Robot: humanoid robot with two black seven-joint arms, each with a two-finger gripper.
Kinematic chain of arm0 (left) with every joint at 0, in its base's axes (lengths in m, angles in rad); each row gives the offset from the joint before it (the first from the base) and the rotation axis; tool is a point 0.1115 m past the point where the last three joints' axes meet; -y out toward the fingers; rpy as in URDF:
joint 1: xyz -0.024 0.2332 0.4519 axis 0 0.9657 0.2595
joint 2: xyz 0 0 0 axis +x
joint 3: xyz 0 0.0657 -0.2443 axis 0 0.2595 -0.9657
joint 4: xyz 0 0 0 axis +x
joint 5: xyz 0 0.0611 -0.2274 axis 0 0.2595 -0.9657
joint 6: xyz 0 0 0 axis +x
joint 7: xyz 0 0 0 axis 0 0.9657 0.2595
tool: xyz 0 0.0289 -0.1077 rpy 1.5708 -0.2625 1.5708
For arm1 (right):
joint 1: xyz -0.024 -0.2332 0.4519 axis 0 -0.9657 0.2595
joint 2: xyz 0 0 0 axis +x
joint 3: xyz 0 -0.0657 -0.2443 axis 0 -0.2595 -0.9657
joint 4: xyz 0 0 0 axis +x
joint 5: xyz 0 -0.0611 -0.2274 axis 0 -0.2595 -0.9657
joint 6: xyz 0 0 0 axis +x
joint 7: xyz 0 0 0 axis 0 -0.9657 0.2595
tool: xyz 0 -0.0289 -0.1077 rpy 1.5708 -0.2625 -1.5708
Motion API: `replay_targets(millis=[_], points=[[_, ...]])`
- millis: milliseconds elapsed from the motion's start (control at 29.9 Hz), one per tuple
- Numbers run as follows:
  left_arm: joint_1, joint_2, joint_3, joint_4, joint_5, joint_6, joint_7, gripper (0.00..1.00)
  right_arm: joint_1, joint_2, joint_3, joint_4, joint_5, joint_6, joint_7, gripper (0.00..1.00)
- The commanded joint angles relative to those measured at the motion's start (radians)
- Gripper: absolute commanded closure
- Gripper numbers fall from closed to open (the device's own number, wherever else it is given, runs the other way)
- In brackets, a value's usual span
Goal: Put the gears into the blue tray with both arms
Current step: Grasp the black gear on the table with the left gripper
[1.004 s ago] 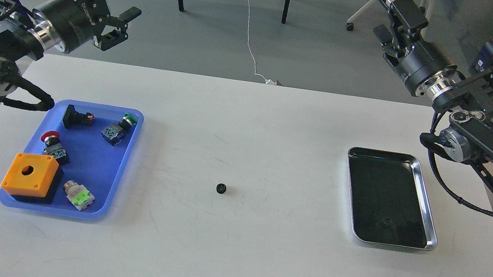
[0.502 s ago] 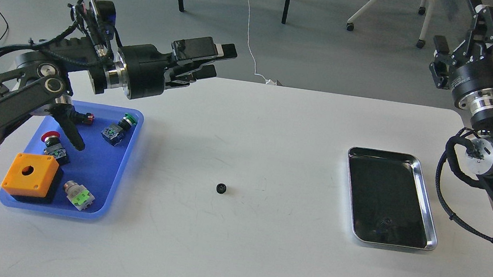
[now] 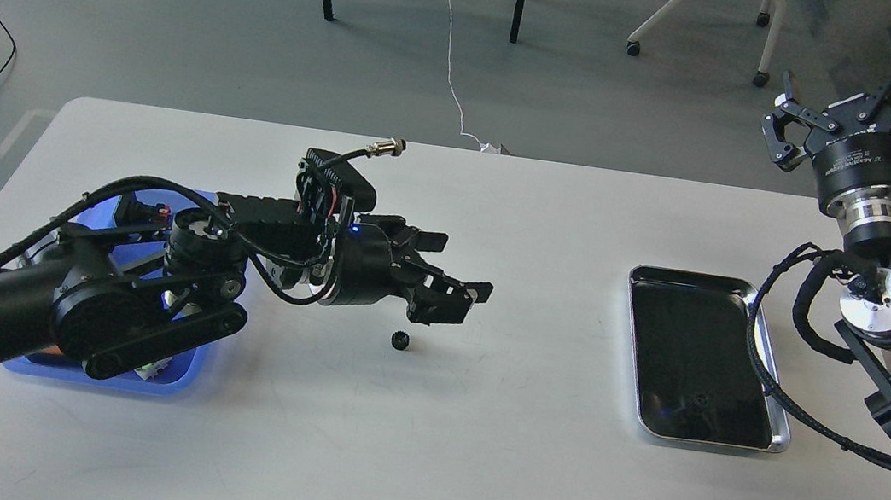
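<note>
One tiny black gear (image 3: 400, 340) lies on the white table near its middle. My left gripper (image 3: 453, 287) hovers just above and slightly right of it, fingers spread open and empty. The left arm stretches across the blue tray (image 3: 170, 382) and hides most of it; only its far part, near edge and right rim show. A second gear (image 3: 699, 399) shows faintly on the dark bottom of the steel tray. My right gripper (image 3: 853, 95) is raised high at the far right, beyond the table, open and holding nothing.
The steel tray (image 3: 772, 395) sits on the right side of the table. What lies in the blue tray is almost all covered by my left arm. Table legs, chair legs and cables lie on the floor beyond the far edge.
My left arm swung down and right from above the blue tray to just over the central gear. My right gripper turned and shifted at the far right, its fingers still apart.
</note>
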Motion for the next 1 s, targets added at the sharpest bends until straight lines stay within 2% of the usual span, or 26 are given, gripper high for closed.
replay_targets(millis=[0,167,335,569,769,903,970], points=[[0.002,-0.023,0.055,0.048,0.093,0.038,0.0,0.02,-0.073,-0.001,0.057,0.0,0.001,0.103,0.0,0.01],[0.021,-0.033,0.076,0.103,0.154,0.049,-0.003,0.04,-0.153,-0.001,0.063,0.004,0.01,0.19,0.0,0.01],[0.054,-0.028,0.078,0.116,0.261,0.075,-0.011,0.21,-0.18,0.002,0.052,0.004,0.009,0.19,0.0,0.01],[0.108,-0.025,0.078,0.117,0.285,0.078,-0.014,0.33,-0.179,0.019,0.048,0.006,0.007,0.19,0.0,0.01],[0.131,-0.025,0.075,0.117,0.285,0.078,-0.011,0.5,-0.176,0.019,0.048,0.006,0.007,0.19,0.0,0.01],[0.129,-0.017,0.075,0.117,0.285,0.078,-0.008,0.57,-0.177,0.019,0.049,0.006,0.007,0.19,0.0,0.01],[0.131,-0.013,0.076,0.119,0.285,0.078,-0.008,0.57,-0.176,0.019,0.049,0.006,0.007,0.19,0.0,0.01]])
